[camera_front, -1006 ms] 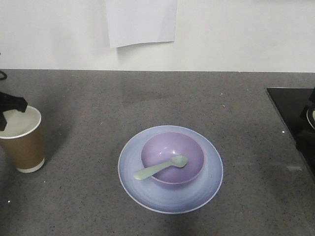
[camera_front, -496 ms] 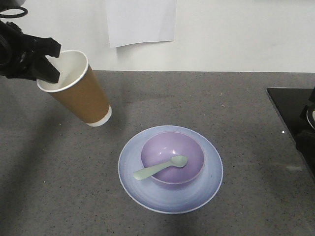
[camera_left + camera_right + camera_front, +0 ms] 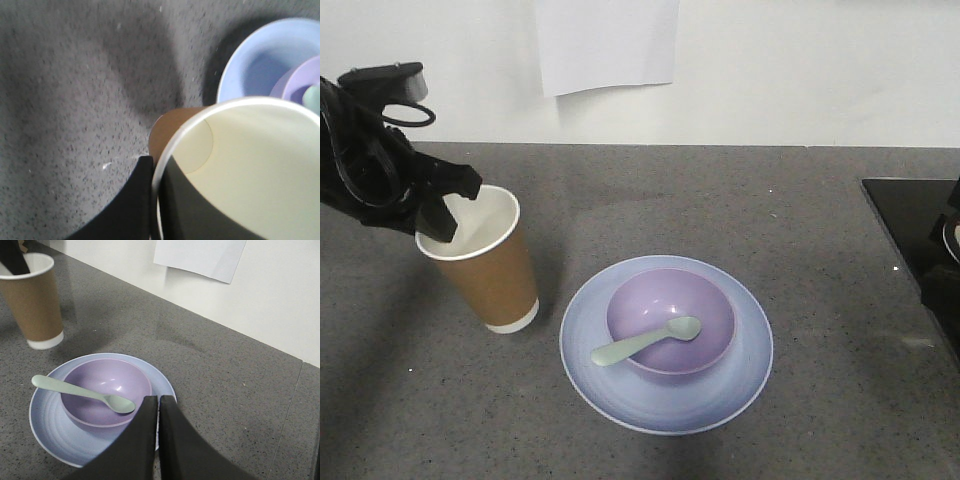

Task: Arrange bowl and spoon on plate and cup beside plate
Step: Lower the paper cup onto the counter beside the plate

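Grey speckled countertop [image 3: 740, 200]; white paper sheet [image 3: 607, 42] on wall; black panel [image 3: 910, 225], possibly cooktop, at right edge.

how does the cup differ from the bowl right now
The brown paper cup is tall and narrow; the lavender bowl is low and wide. The cup is held above the counter beside the plate, its rim pinched by the left gripper; the bowl sits on the plate, holding the spoon. Both face up.

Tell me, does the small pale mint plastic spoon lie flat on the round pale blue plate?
No, the small pale mint plastic spoon rests across the small lavender plastic bowl, which sits on the round pale blue plate.
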